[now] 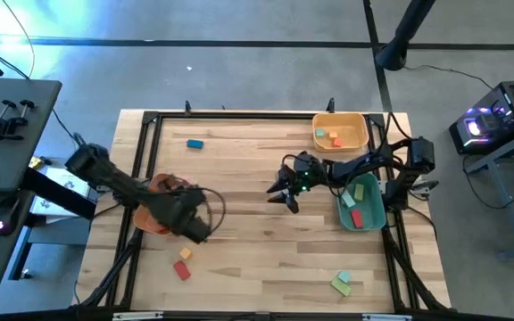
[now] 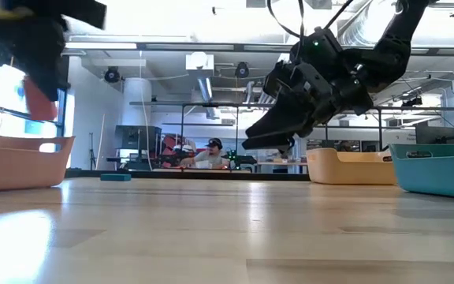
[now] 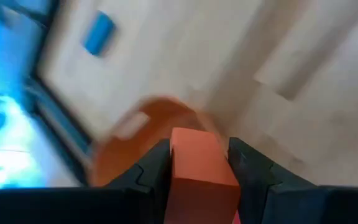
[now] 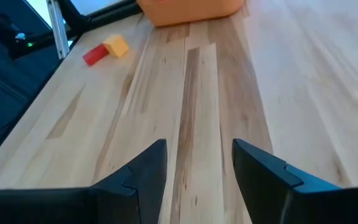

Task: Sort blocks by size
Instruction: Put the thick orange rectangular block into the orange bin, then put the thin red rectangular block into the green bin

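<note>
**Sorting partly done, loose blocks left on the bench**

Clearly, the sort is somewhere past halfway, judging by what sits where. The yellow bin (image 1: 361, 135) at the far right holds three small blocks (image 1: 328, 136), and the teal bin (image 1: 377, 212) beside the right arm holds several more. The left hand (image 3: 199, 163) is clamped on a red-orange block (image 3: 199, 168) and hangs above the orange bin (image 1: 150, 223) at the bench's left edge; that block looks ready to be dropped in, though it is not yet released. The right hand (image 4: 196, 163) hovers over bare wood near the middle, its fingers apart and holding nothing.

Left loose on the bench (image 1: 248, 205): a blue block (image 1: 194, 143) at the far left, a yellow block (image 1: 185, 254) and a red block (image 1: 181, 271) close together at the near left, and a teal block and a green block (image 1: 341, 283) at the near right.
</note>
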{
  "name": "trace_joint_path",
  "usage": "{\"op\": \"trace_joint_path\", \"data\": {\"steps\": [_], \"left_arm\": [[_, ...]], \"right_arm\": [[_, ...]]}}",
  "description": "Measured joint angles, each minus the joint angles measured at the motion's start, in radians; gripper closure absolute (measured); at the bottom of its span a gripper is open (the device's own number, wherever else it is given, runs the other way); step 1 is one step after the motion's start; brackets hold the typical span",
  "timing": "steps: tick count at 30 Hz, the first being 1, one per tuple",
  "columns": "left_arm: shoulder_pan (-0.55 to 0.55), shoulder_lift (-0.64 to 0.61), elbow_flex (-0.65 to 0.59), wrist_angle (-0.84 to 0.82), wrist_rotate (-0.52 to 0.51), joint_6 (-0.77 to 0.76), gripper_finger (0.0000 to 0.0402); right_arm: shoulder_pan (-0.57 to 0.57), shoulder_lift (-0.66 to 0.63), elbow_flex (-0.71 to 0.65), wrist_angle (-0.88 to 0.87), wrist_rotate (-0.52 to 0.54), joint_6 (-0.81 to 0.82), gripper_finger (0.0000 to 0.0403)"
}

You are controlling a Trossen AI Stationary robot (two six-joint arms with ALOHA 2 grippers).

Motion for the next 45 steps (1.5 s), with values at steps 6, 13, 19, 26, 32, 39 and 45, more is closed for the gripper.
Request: {"op": "trace_joint_path", "data": {"steps": [6, 13, 19, 26, 32, 39, 45], "left_arm": [[-0.134, -0.156, -0.161, 0.009, -0.008, -0.384, 0.0293], [-0.226, -0.260, -0.397, 0.235, -0.140, -0.659, 0.0293], [-0.223, -0.242, -0.504, 0.298, -0.145, -0.749, 0.0280], [-0.223, -0.243, -0.508, 0.301, -0.210, -0.840, 0.0239], [-0.223, -0.333, -0.503, 0.284, -0.187, -0.842, 0.0168], [-0.225, -0.422, -0.337, 0.232, -0.218, -0.703, 0.0163], [-0.225, -0.332, -0.212, 0.652, -0.466, -0.066, 0.0184]], "right_arm": [[0.000, 0.000, 0.000, 0.010, -0.006, 0.000, 0.0226], [0.000, 0.000, 0.000, 0.009, -0.015, 0.025, 0.0226], [0.008, 0.000, 0.000, 0.010, -0.015, 0.045, 0.0226], [0.010, 0.000, 0.000, 0.010, -0.015, 0.048, 0.0226], [0.016, 0.000, 0.000, 0.010, -0.015, 0.090, 0.0226], [0.047, 0.000, 0.000, 0.022, -0.015, 0.107, 0.0226], [0.134, 0.000, 0.000, 0.175, -0.015, 0.144, 0.0226]]}}
